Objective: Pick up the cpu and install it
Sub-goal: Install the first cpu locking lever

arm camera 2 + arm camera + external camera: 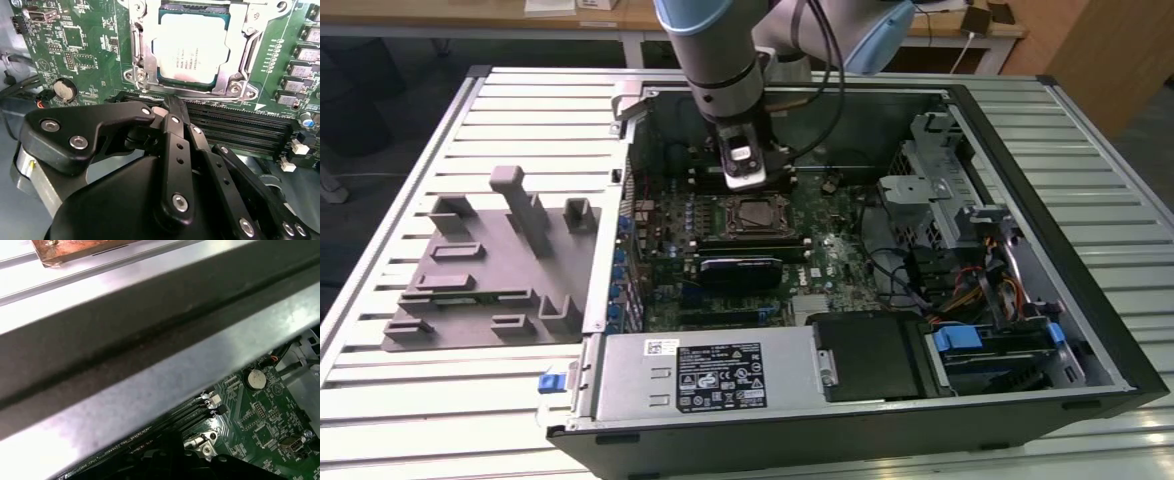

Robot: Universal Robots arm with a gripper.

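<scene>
In the second wrist view the cpu (192, 50), a silvery-white square chip, lies flat inside the metal-framed socket (250, 55) on the green motherboard (85, 45). My gripper (167, 104) hovers just beside the socket, over the black memory slots (240, 125), with its black fingers (176, 145) closed together and nothing between them. In the exterior view the gripper (744, 183) hangs inside the open computer case, just behind the socket (757, 215).
The case walls (987, 130) enclose the board on all sides. A black cooler (740, 270), the power supply (707, 375) and drive bays with cables (961, 280) crowd the case. A grey fixture block (487, 265) sits on the slatted table at the exterior view's left.
</scene>
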